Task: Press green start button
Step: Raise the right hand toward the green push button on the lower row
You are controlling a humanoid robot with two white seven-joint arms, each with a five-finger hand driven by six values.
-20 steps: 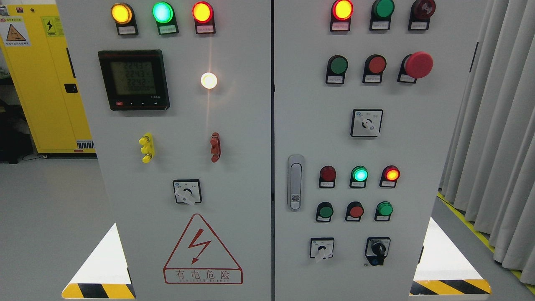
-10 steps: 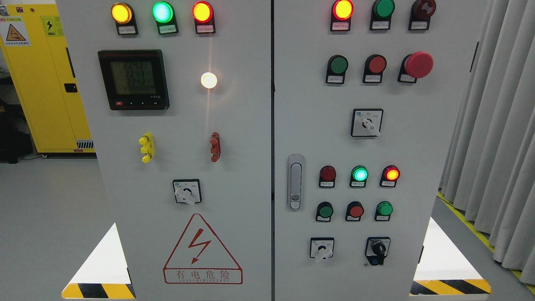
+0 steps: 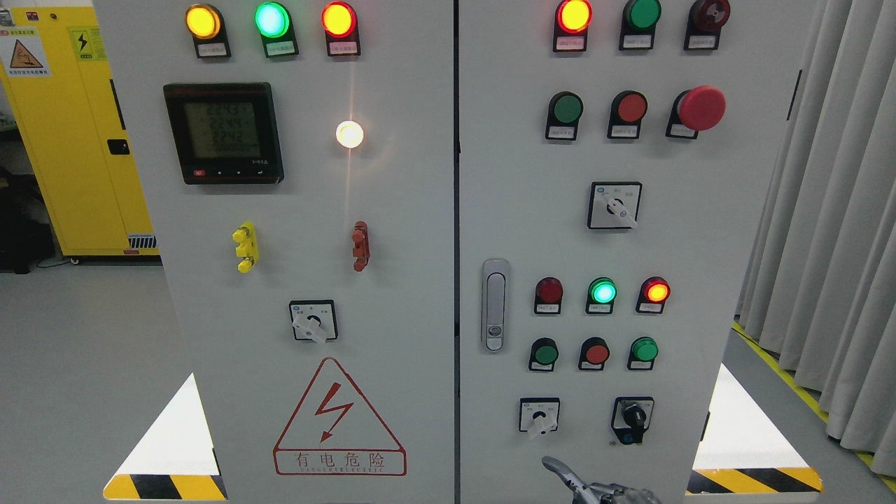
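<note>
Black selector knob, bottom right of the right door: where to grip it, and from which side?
Grip the black selector knob by its raised centre wing, pinching the wing's left and right faces. Come straight at the cabinet door from the front: the wing stands roughly upright and sticks out from the panel. The right robot hand sits below it, so probably rise first, then go in.
</note>
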